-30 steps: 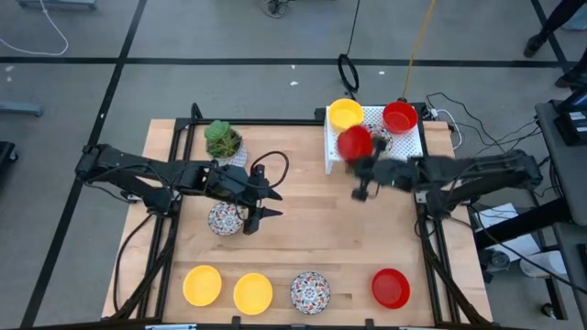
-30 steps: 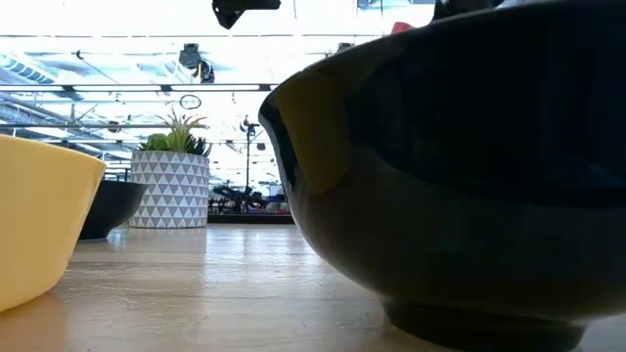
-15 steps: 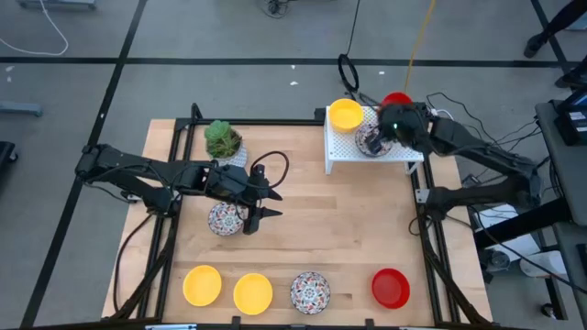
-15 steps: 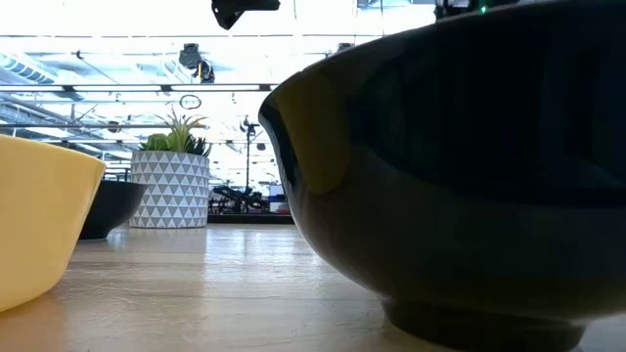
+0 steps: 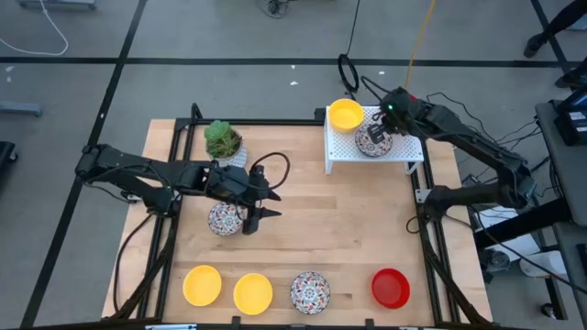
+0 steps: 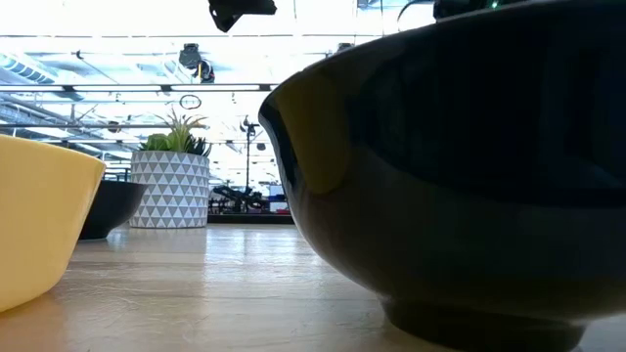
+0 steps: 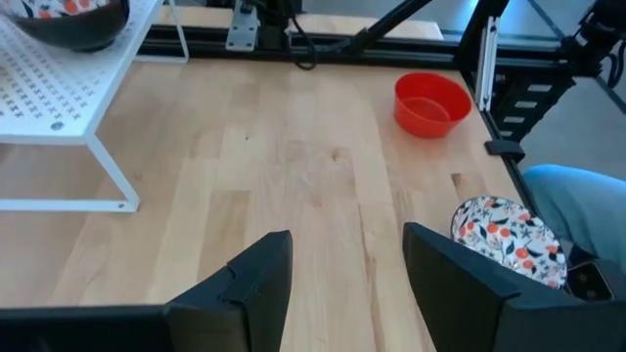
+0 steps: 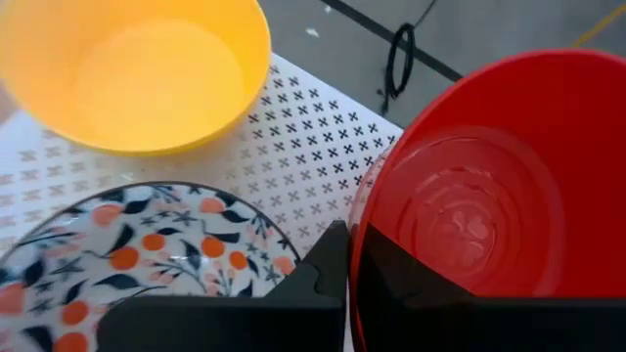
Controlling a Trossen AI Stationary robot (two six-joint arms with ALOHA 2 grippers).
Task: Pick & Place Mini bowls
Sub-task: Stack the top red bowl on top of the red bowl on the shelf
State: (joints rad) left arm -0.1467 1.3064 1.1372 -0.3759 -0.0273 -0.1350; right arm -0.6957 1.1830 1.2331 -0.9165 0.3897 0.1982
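Your right hand [image 8: 347,284] grips a glossy red mini bowl [image 8: 489,196] over the white perforated shelf [image 5: 404,147], upper right, beside yellow [image 5: 346,115] and patterned [image 5: 373,140] bowls. Five bowls remain on the wooden counter [image 5: 312,220]; your left hand [image 7: 342,269] waits open, empty.

There were three yellow bowls [image 5: 346,115] [image 5: 202,284] [image 5: 252,293]. There were three patterned bowls [image 5: 373,140] [image 5: 225,220] [image 5: 310,291]. There were three red bowls [image 5: 391,288] [image 8: 469,196], one seen plainly only from the right wrist. One plant pot [image 5: 223,139], one white rack [image 5: 404,151] and two arms [image 5: 147,174] [image 5: 468,147] made up the rest.
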